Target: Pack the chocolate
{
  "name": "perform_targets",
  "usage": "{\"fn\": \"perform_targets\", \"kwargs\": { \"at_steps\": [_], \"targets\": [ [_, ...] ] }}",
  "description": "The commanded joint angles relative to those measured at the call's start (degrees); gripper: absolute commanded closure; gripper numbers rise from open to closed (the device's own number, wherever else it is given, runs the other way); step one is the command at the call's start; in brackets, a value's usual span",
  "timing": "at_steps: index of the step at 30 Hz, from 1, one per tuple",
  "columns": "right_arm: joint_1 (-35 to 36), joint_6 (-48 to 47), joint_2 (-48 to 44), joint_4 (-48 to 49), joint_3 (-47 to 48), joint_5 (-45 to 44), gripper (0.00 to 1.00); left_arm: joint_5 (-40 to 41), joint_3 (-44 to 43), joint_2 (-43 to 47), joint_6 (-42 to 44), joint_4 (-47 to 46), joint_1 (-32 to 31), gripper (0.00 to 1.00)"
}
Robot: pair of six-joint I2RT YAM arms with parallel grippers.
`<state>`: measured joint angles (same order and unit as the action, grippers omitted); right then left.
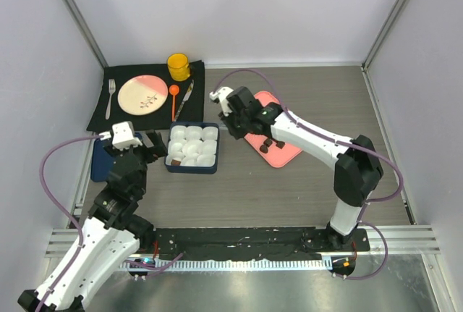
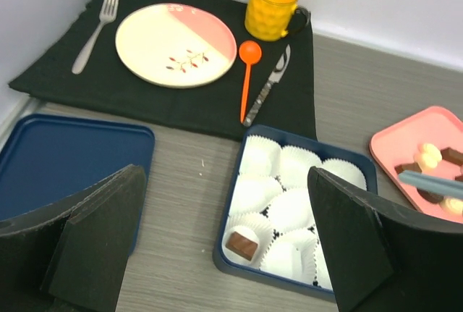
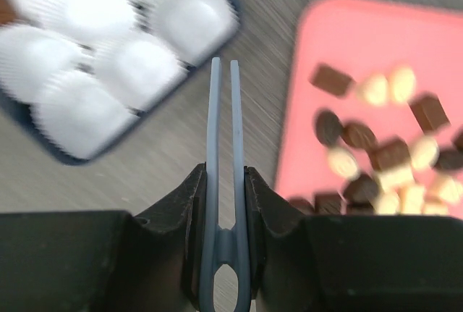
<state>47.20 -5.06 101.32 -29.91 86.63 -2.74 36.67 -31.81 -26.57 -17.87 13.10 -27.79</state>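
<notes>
Here the right end effector [image 3: 224,189] grips tweezers [image 3: 215,109] (prongs nearly together), arm [image 1: 311,135] outstretched; left end effector [image 2: 226,182] released.

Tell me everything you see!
chocolates: many, brown and cream, pink tray
paper cups: about nine, white, blue box
boxed chocolate: one, brown, corner cup
lid: one, blue, beside box
mat: one, black, far left
plate: one, cream-pink, on mat
fork: one, silver, left of plate
mug: one, yellow, on mat
spoon: one, orange, right of plate
knife: one, silvery, beside spoon
tweezers: one, blue, right tool
left tool: one, black, open, by lid
right tool: one, black, gripping tweezers
</notes>
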Motion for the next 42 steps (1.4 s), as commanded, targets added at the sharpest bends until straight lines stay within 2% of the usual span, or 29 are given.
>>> {"fn": "perform_targets", "kwargs": {
  "at_steps": [1, 6, 14, 21, 27, 31, 42],
  "targets": [
    [-6.0, 1.7, -4.3, -0.7, -3.6, -4.2, 0.78, -2.2, -2.8, -2.3, -1.6, -0.4, -0.2, 0.0],
    [-11.7, 2.3, -3.1, -0.6, -5.6, -4.6, 0.78, -3.8, -3.2, -4.0, -2.0, -0.4, -0.2, 0.0],
    [-14.8, -1.2, -0.4, -0.6, -6.0, -3.0, 0.77, -4.3, -3.4, -5.2, -2.7, -0.1, -0.2, 0.0],
    [-15.9, -6.0, 0.9, -0.8, -5.1, 1.7, 0.73, -4.4, -3.4, -5.6, -2.6, 0.0, -0.1, 0.0],
    [-16.0, -8.5, 2.7, -1.8, -3.5, 2.0, 0.7, -4.5, -3.5, -5.8, -2.6, -0.1, -0.1, 0.0],
    [-16.0, -9.4, 3.4, -2.1, -3.0, 3.9, 0.64, -4.5, -3.4, -5.9, -2.6, 0.0, -0.1, 0.0],
    [-16.0, -10.8, 5.5, -3.0, -2.1, 4.6, 0.64, -4.7, -3.5, -6.5, -2.5, 0.0, -0.2, 0.0]
  ]
}}
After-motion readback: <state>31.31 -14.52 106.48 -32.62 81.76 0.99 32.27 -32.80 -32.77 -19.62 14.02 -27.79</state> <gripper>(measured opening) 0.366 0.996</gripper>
